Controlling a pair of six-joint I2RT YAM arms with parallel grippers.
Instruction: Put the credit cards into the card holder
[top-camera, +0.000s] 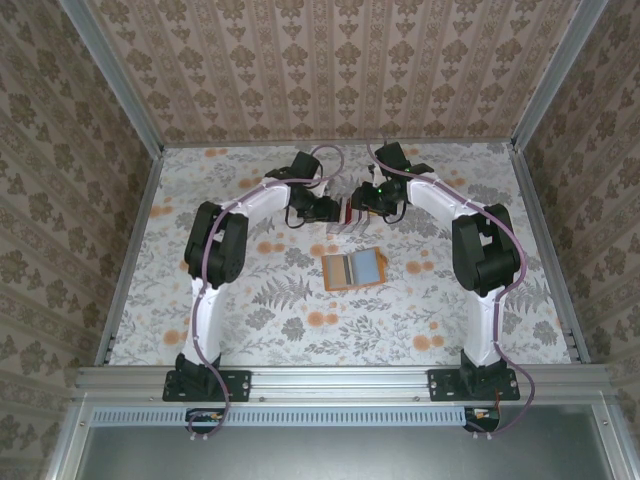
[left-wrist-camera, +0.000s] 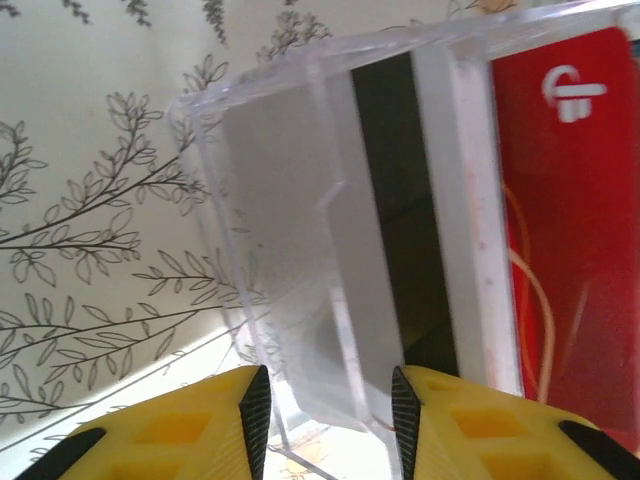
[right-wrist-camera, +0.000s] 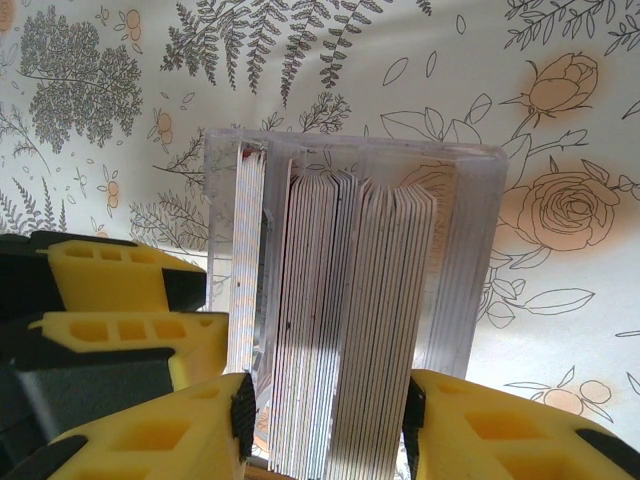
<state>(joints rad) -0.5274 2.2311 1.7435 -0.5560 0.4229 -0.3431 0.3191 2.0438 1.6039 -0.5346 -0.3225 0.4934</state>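
Top: holder (top-camera: 353, 269) lies open on the table (top-camera: 250, 330), on the near side of the rack (top-camera: 345, 216) and apart from it. Left gripper (top-camera: 328, 211) and right gripper (top-camera: 363, 200) meet at the rack from either side.

Left wrist: jaws narrow, straddling the rack's clear end. Cannot tell whether they grip it. Red card (left-wrist-camera: 570, 250) sits behind the next clear wall.

Right wrist: jaws half-wide, flanking the cards (right-wrist-camera: 340, 320) standing in the rack. Cannot tell whether they touch.

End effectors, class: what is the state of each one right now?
Left end effector: part open, astride the clear rack's end; grip cannot be told.
Right end effector: astride the cards in that rack; grip cannot be told.
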